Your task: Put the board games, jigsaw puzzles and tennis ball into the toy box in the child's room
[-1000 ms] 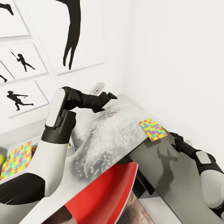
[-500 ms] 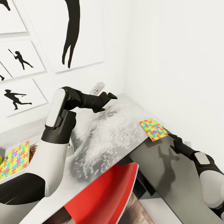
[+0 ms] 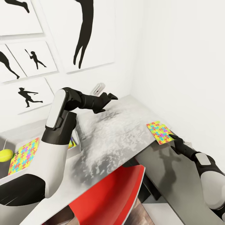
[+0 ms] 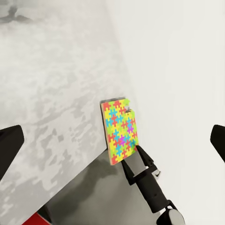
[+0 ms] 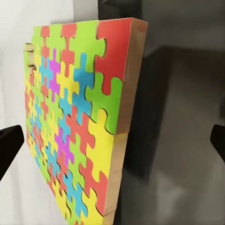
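While the left gripper (image 3: 110,96) hovers above the table (image 3: 118,134), fingers apart, the right gripper (image 3: 173,140) reaches a puzzle (image 3: 159,132) overhanging the table's far edge, fingers spread. Another puzzle (image 3: 23,152) and the ball (image 3: 5,155) lie in the toy box (image 3: 75,145).

The camera has swung, sliding the whole scene toward 3 o'clock. The right gripper (image 3: 172,139) has crept forward, its fingers (image 3: 171,136) now at the jigsaw puzzle (image 3: 159,132) hanging over the worktop (image 3: 118,137) edge. At 9 o'clock, the tennis ball (image 3: 5,154) has come fully into sight.
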You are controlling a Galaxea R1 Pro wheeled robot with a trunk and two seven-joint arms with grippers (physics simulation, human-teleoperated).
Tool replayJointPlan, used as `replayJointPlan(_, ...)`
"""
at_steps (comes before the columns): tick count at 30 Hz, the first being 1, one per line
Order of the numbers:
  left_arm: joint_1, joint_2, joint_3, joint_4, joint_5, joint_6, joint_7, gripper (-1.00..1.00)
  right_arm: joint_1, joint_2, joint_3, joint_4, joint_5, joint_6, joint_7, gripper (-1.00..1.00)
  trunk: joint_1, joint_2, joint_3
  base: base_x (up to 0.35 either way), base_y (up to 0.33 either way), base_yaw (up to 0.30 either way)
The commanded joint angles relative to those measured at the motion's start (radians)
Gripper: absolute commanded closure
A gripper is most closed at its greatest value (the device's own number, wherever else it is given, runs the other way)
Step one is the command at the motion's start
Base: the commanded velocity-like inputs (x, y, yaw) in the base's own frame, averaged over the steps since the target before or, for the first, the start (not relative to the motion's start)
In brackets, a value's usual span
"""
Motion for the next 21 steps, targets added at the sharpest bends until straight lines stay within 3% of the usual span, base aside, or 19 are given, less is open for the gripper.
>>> replayJointPlan(1,-0.001,-0.001,0.001,0.000,0.008,0.004,0.010,-1.00,-0.001,0.000,-0.007,0.000,0.000,0.008,0.002,-1.00,0.000,-0.001,-0.001,0.000,0.000,0.054)
replayJointPlan(11,0.001,-0.001,0.001,0.000,0.008,0.003,0.010,-1.00,0.000,-0.006,-0.007,-0.002,0.000,0.009,0.005,-1.00,0.000,-0.001,0.001,0.000,0.000,0.110)
replayJointPlan(12,0.001,-0.001,0.001,0.000,0.008,0.003,0.009,-1.00,0.000,-0.006,-0.007,-0.002,0.000,0.009,0.005,1.00,0.000,-0.001,0.001,0.000,0.000,0.024)
replayJointPlan(21,0.004,-0.001,-0.001,0.001,0.007,0.003,0.007,-1.00,0.000,-0.006,0.001,-0.007,0.002,0.012,0.042,1.00,0.000,-0.001,0.001,0.000,0.000,0.004)
